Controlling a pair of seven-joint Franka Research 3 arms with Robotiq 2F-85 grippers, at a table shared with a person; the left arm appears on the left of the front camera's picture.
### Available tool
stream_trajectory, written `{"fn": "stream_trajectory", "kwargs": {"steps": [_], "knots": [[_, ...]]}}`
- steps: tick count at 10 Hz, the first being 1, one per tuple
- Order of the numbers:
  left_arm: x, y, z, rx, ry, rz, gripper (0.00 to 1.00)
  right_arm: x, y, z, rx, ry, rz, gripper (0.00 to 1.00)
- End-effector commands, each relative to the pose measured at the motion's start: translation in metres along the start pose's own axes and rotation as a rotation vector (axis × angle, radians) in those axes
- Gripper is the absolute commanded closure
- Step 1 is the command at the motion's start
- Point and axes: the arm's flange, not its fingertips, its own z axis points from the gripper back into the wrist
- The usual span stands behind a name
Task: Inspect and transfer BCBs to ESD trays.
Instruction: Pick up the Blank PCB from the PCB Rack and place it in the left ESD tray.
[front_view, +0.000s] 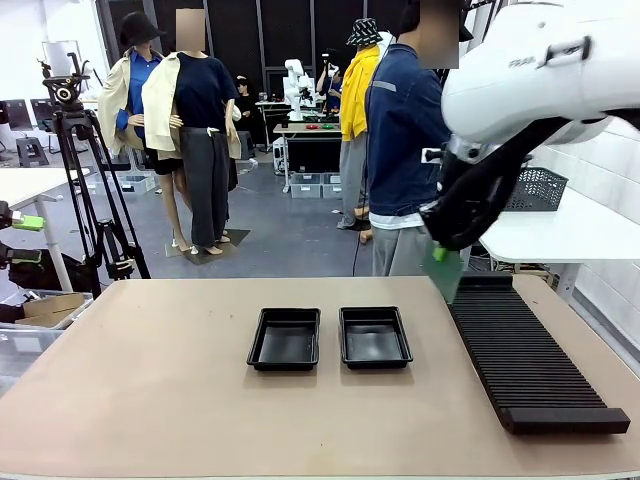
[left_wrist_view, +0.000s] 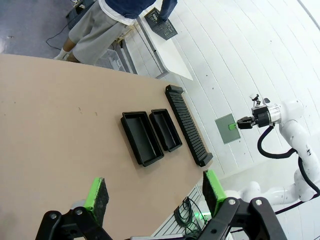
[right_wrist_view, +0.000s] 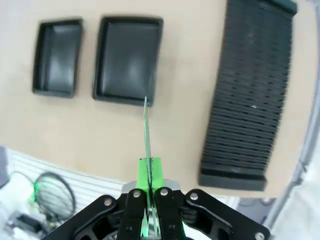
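BCB (right_wrist_view: 146, 131) clamped edge-on in right gripper (right_wrist_view: 149, 172), above table (right_wrist_view: 100, 132); left gripper (left_wrist_view: 154, 180) spread wide, empty.

I worked in a lab-like workshop hall. At frame left a camera tripod (front_view: 72, 130) stood on bare grey floor (front_view: 290, 235). Beyond my tan worktable (front_view: 140, 370), a white bench (front_view: 570, 235) at right carried a mesh basket (front_view: 540, 188), and storage crates (front_view: 322, 186) sat under a table (front_view: 310, 130) in the upper middle.
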Motion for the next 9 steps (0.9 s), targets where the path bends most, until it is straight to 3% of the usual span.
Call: {"fn": "stream_trajectory", "kwargs": {"steps": [1, 9], "knots": [[-0.002, -0.001, 0.001, -0.002, 0.0, 0.0, 0.0, 0.013, 0.035, -0.026, 0.031, -0.023, -0.062, 1.0], [-0.002, -0.001, 0.001, -0.002, 0.0, 0.0, 0.0, 0.015, 0.19, -0.093, 0.089, 0.042, -0.111, 1.0]]}}
